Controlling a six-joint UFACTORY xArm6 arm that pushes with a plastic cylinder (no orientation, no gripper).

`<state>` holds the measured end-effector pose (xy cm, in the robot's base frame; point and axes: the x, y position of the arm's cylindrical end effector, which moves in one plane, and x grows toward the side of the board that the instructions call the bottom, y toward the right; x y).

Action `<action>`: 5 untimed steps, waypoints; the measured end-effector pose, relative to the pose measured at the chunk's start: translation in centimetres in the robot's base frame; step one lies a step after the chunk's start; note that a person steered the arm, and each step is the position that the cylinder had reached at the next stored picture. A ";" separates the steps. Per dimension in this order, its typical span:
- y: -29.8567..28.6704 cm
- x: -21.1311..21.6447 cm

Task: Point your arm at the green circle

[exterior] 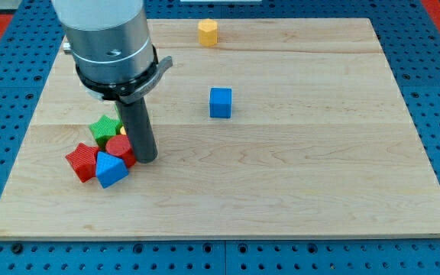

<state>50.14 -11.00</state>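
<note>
Green circle: I cannot find it as such. The only green showing is a star-shaped wooden block (105, 127) in the cluster at the view's left and a sliver of another green piece at my rod's left edge, and anything round may be hidden behind my rod.

Starting at the left of the pale wooden desk (319, 191), a red star-like block (81, 161) sits outermost. The green star is above it toward the view's top, and a blue angular block (111, 169) lies below, touching a second red block (120, 147). My tip (147, 160) stands just to the right of that second red block, touching it or nearly so. I carry no jaws, only the dark rod, so there is nothing to stand apart or together.

Further right and well apart is a blue cube (221, 102). A yellow hexagon-like block (208, 32) sits near the desk's top edge.

The risk, as I judge it, is the tight packing. Heading for the green piece straight through the cluster would shove the red and blue blocks and could knock the green one away. I might also settle on the wrong green shape if a circle is hidden behind my rod.
</note>
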 end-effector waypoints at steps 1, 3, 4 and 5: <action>1.0 -0.1; 5.1 -4.0; 2.5 -4.2; 1.8 -5.7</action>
<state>44.46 -9.16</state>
